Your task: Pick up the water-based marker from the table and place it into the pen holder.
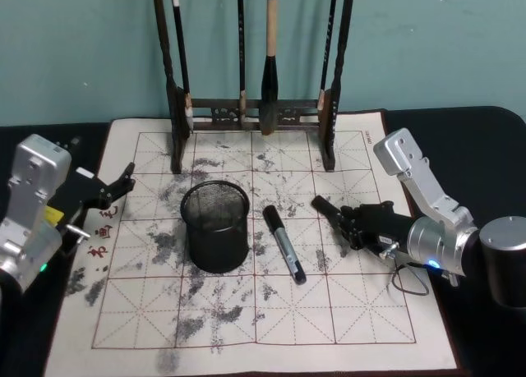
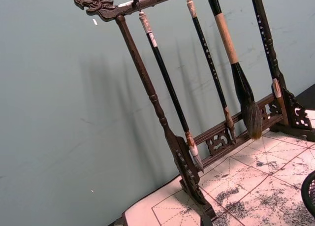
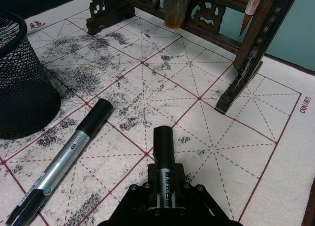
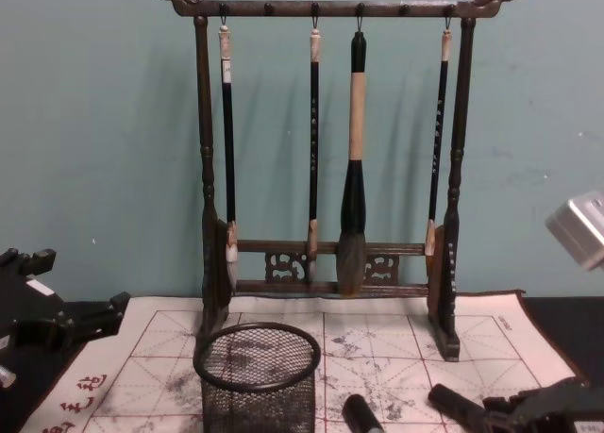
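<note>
Grasp made: the right gripper (image 1: pixel 352 222), right of the holder (image 1: pixel 215 227), has its fingers closed on a marker (image 3: pixel 163 146), seemingly just off the mat (image 1: pixel 362 311). A second marker (image 1: pixel 284 244) lies between gripper and holder. Next: lift, carry over the holder's rim, tip upright, release. The left gripper (image 1: pixel 113 192) idles left of the holder.

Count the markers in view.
2. The loose marker lies on the mat just right of the pen holder. The held marker is clamped in the right gripper, further right. More could be hidden inside the holder.
</note>
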